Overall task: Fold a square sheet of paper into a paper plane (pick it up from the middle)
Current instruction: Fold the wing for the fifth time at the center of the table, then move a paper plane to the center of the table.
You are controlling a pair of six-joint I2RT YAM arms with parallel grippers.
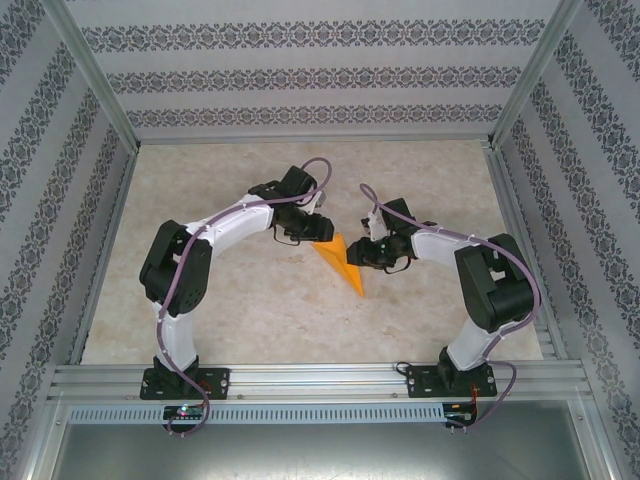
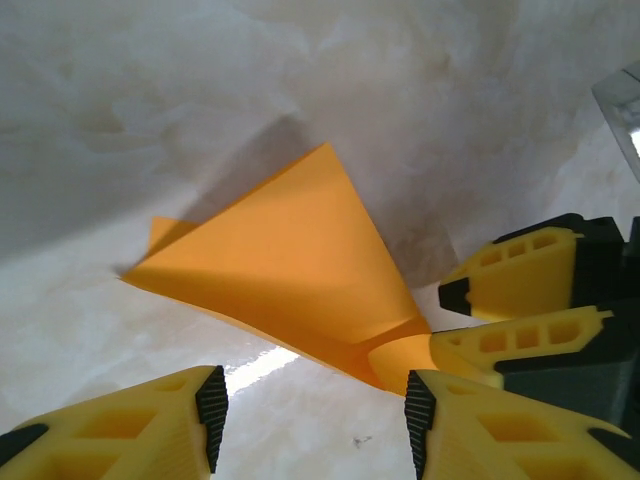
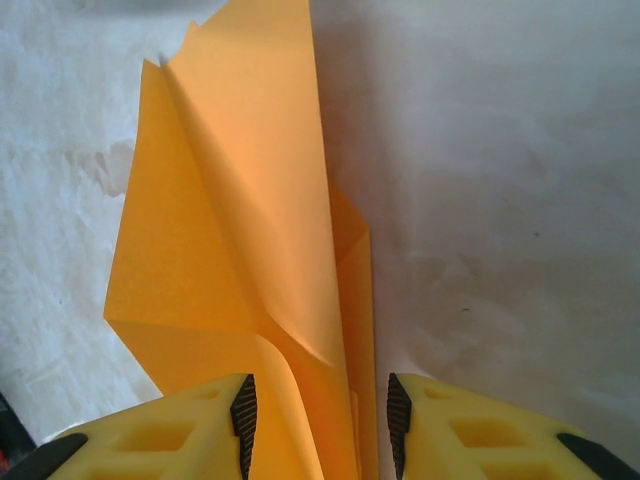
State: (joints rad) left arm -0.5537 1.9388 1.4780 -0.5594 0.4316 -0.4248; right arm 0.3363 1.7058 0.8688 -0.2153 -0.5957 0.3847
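Paper plane [image 1: 345, 262] at mid-desk [image 1: 220, 310], between my two grippers.
My left gripper [image 2: 315, 408] is spread, with bare desk showing between its pads; a folded corner of the orange plane sits just beyond one pad. My right gripper [image 3: 315, 420] straddles the plane's creased layers, pads apart, paper against one pad and a sliver of gap at the other.

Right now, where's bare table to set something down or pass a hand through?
Free: the far strip of table between the grippers and the back wall; the near middle, between left base and right base, below the tip of the paper plane. Crowded: the centre, where left gripper and right gripper meet at the plane.
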